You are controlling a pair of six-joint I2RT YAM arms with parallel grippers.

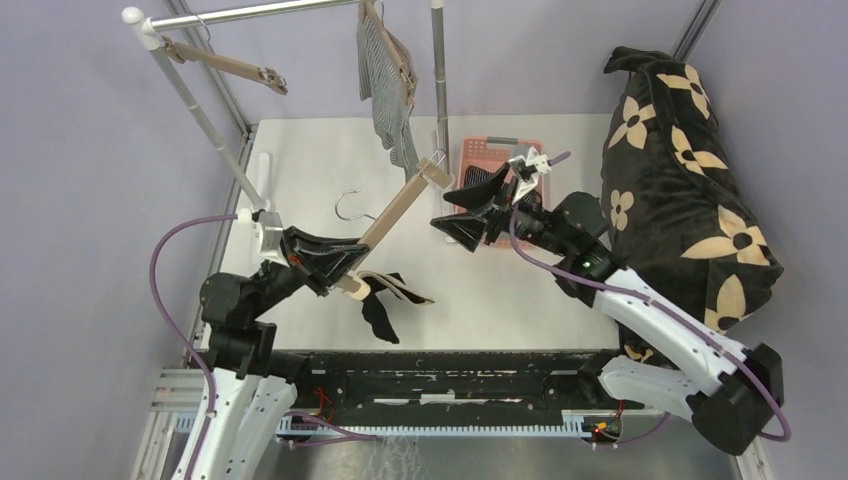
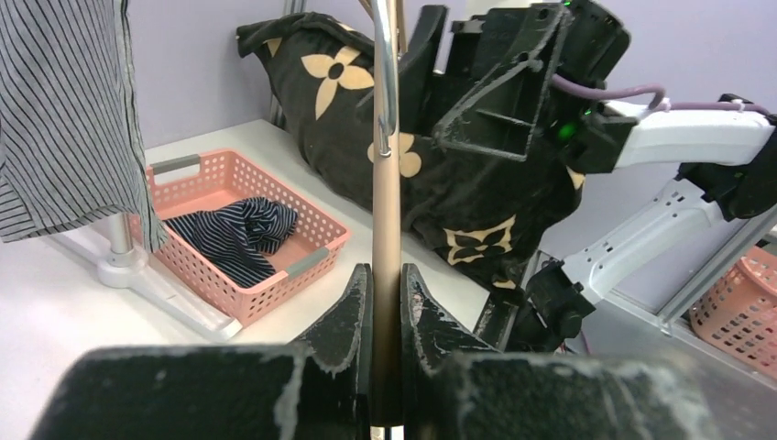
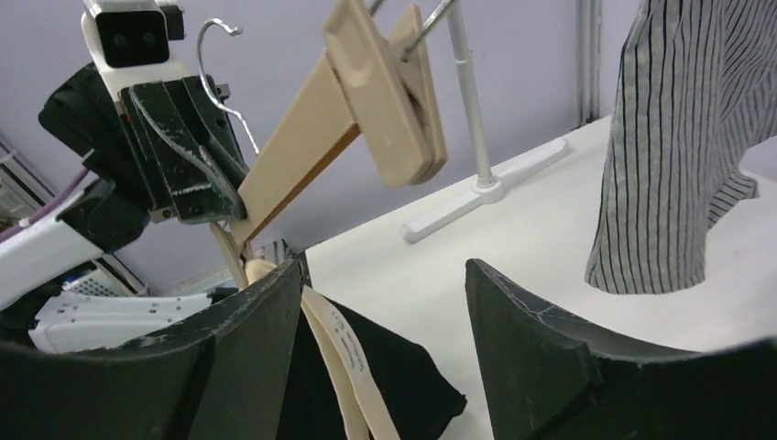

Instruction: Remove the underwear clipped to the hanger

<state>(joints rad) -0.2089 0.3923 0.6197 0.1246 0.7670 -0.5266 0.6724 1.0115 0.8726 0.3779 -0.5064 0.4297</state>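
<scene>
Our left gripper is clamped tight on the bar of a tan wooden hanger, and in the left wrist view we see its fingers pressed against both sides of the wood. The hanger is held aloft on a slant above the white table, its wire hook pointing away from the arms. The plain black brief dangles from the hanger's lower end, just beside the left gripper. Its pale waistband shows, but we cannot tell exactly how it is fastened. At the hanger's upper end, our right gripper hovers with its jaws spread wide. It is close to the tan clip but touches nothing. Beyond it stands a pink basket on the table, with the navy striped brief lying inside. The grey-and-white striped brief hangs from another hanger on the metal rack at the far side. A large black cushion with tan flowers sits to the right of the basket.
</scene>
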